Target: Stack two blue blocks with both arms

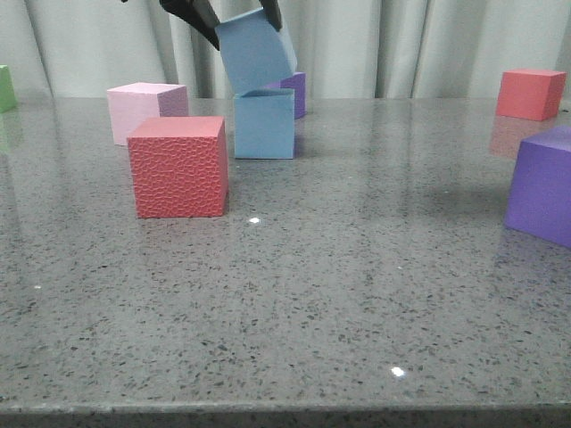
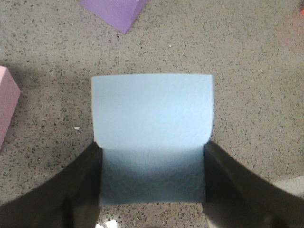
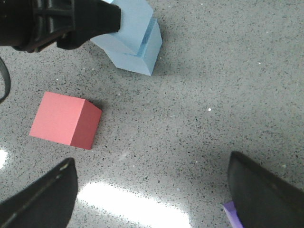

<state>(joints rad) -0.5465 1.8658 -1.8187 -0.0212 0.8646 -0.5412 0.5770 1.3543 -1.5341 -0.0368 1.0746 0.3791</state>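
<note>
My left gripper (image 1: 245,31) is shut on a pale blue block (image 1: 257,49) and holds it tilted right over the second blue block (image 1: 264,125), which stands on the table. The held block's low edge meets the standing block's top; I cannot tell if they touch. In the left wrist view the held block (image 2: 152,114) fills the space between my dark fingers (image 2: 76,190) and hides the standing one. My right gripper (image 3: 152,161) is open and empty, high above the table. From there I see both blue blocks (image 3: 142,42) under the left arm (image 3: 57,21).
A red textured cube (image 1: 178,167) stands front-left of the blue blocks, a pink cube (image 1: 143,109) behind it. One purple cube (image 1: 297,89) is behind the stack and another (image 1: 544,183) at the right edge. A red cube (image 1: 531,94) is far right, a green one (image 1: 4,87) far left.
</note>
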